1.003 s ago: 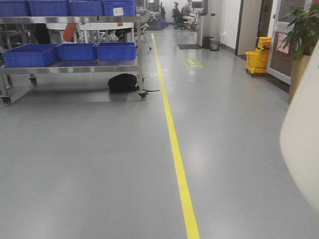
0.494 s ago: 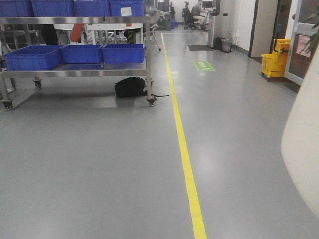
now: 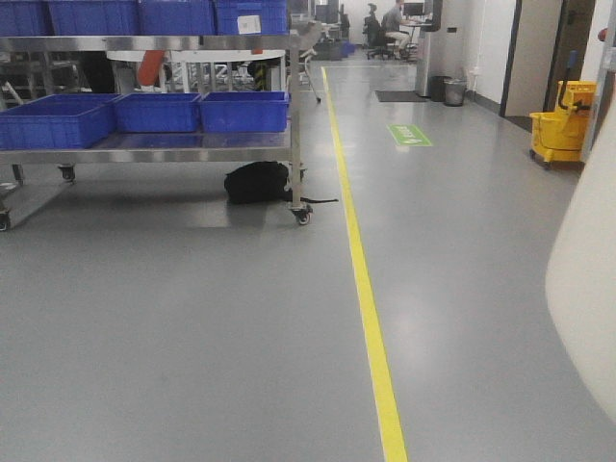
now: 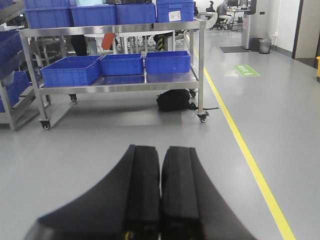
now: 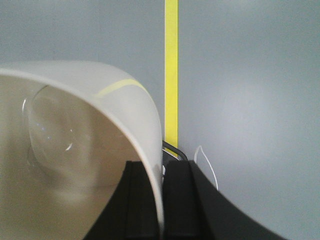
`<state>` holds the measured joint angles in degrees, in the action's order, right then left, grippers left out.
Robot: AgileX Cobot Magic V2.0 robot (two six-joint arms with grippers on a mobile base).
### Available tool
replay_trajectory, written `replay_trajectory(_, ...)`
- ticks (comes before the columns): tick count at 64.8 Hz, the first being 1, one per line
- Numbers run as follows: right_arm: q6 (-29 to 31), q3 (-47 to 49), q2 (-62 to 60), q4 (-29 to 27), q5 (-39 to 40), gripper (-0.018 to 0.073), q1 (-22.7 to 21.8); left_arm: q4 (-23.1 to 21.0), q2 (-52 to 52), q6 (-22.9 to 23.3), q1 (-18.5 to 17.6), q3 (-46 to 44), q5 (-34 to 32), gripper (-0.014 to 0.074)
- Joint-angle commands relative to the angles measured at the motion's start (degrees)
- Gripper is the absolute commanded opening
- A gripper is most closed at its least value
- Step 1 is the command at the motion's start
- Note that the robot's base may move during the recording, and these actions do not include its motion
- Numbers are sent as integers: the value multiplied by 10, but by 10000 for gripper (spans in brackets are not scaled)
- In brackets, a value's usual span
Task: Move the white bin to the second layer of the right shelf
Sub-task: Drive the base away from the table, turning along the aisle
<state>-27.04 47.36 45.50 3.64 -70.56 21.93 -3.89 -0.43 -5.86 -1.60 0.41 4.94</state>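
Observation:
The white bin (image 5: pixel 75 150) is held up in the air by my right gripper (image 5: pixel 161 200), whose two black fingers pinch its rim wall, one inside and one outside. Its glossy cream side fills the right edge of the front view (image 3: pixel 589 289). My left gripper (image 4: pixel 160 190) is shut and empty, pointing over the grey floor toward a steel cart. The right shelf second layer with white rollers is out of view.
A wheeled steel cart (image 3: pixel 192 144) with blue crates (image 3: pixel 245 109) stands at the far left, and a black bag (image 3: pixel 256 183) lies under it. A yellow floor line (image 3: pixel 371 318) runs away ahead. A yellow mop bucket (image 3: pixel 560 120) stands at the far right.
The view has swung leftward: the cart, yellow line and mop bucket all shifted right in the front view. The bin stays at the right edge, still held.

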Motion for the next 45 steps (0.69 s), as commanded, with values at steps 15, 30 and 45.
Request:
replay_trajectory(15,1,15,-7,6,18,69,-4,-3,-9,1,-1,21,-49,85)
replay_trajectory(30,1,15,-7,6,17,69,-4,-3,-9,1,-1,21,-49,85)
replay_trajectory(45,1,15,-9,4,16,69,-4,-3,-9,1,-1,21,-49,85)
